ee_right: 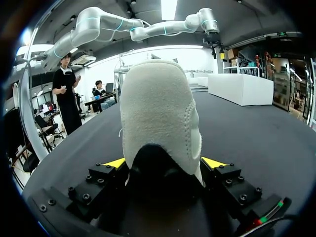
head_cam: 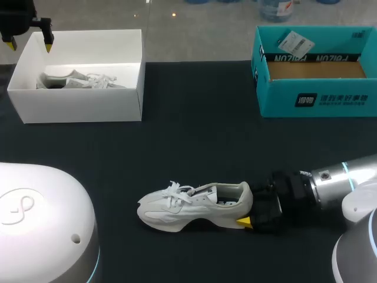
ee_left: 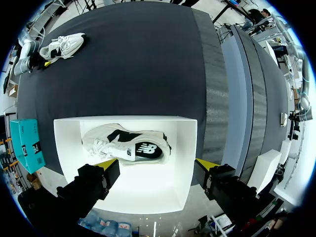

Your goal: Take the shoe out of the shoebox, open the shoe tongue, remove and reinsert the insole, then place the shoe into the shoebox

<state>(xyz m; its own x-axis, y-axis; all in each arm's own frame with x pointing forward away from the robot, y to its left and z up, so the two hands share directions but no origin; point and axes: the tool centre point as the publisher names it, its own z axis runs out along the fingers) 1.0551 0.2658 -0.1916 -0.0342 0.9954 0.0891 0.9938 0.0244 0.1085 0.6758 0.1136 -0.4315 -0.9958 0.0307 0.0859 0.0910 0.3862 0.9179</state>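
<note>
A white shoe (head_cam: 194,206) stands upright on the dark table, toe pointing left. My right gripper (head_cam: 247,205) is at its heel; in the right wrist view the heel (ee_right: 158,113) fills the space between the yellow fingertips (ee_right: 116,162), which press it from both sides. My left gripper (head_cam: 28,42) hangs open above the far-left corner of the white shoebox (head_cam: 82,106). A second white and black shoe (ee_left: 126,144) lies inside that box (ee_left: 66,148), ahead of the left gripper (ee_left: 157,165). The left wrist view also shows the shoe (ee_left: 61,45) on the table, far off.
A teal box (head_cam: 318,100) with a cardboard floor and a paper tag stands at the back right. The white shoebox stands at the back left.
</note>
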